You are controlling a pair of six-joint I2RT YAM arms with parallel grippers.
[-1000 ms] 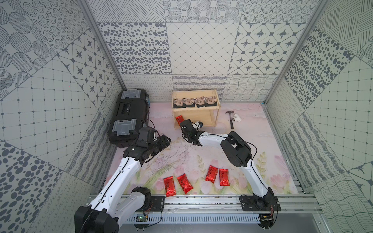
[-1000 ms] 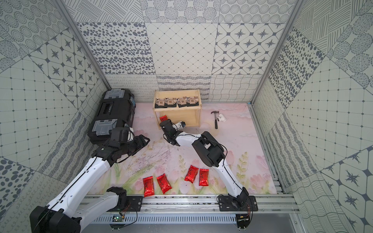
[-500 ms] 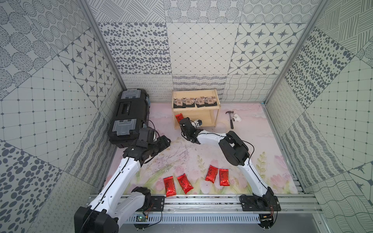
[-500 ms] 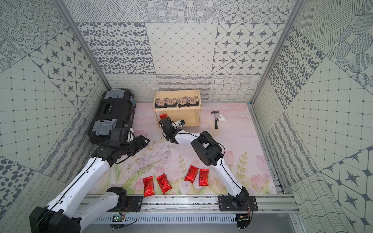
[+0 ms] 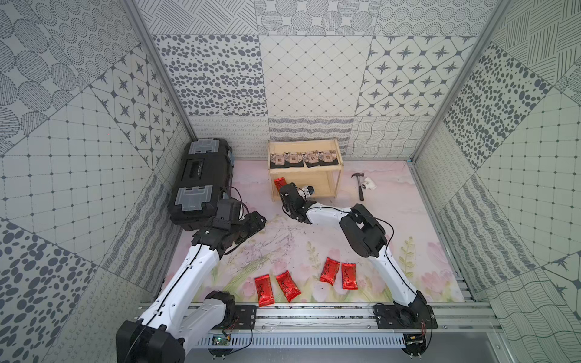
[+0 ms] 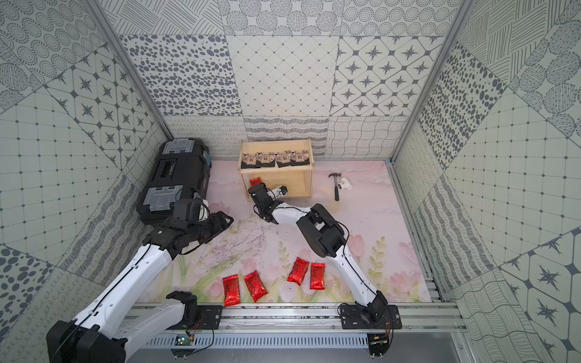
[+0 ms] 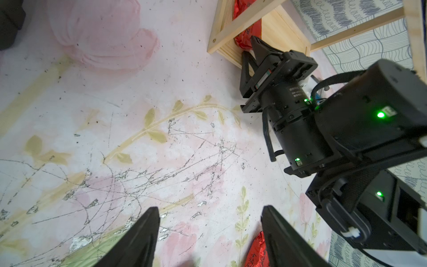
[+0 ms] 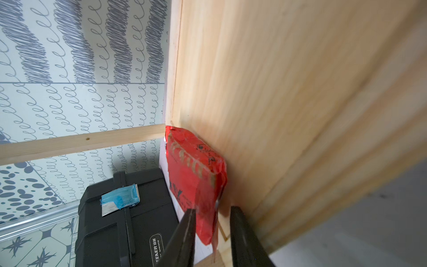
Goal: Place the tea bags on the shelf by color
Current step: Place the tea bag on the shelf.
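The tea bags on the mat lie in the same spots as a second ago, but the right gripper [image 8: 213, 208] has pushed in closer to the shelf [image 5: 302, 145], and that arm's elbow has slid the same way. The left gripper [image 7: 209, 208] has not moved. It hangs over the mat [image 5: 393, 220] at about 9 o'clock, with its jaws wide apart and nothing between them. The shelf stands at 12 o'clock, against the back wall. Its top board holds four black sachets [image 5: 304, 158] in a row, side by side. Its lower board holds one red pouch [image 5: 278, 183] at the 9 o'clock end. The near end of this pouch sticks out between the right gripper's fingers [image 8: 184, 231]. Those jaws stand a little apart, and a gap shows beside the pouch, so they are not squeezing it. Four more red pouches [image 5: 288, 285] lie flat on the mat at 6 o'clock, in two pairs, well apart from the shelf. A black toolbox [image 5: 201, 182] sits at 10 o'clock with its lid shut, so I cannot tell what is in it. A hammer [image 5: 360, 187] lies at 1 o'clock, near the shelf, with a small white thing [image 5: 368, 184] just beside it.
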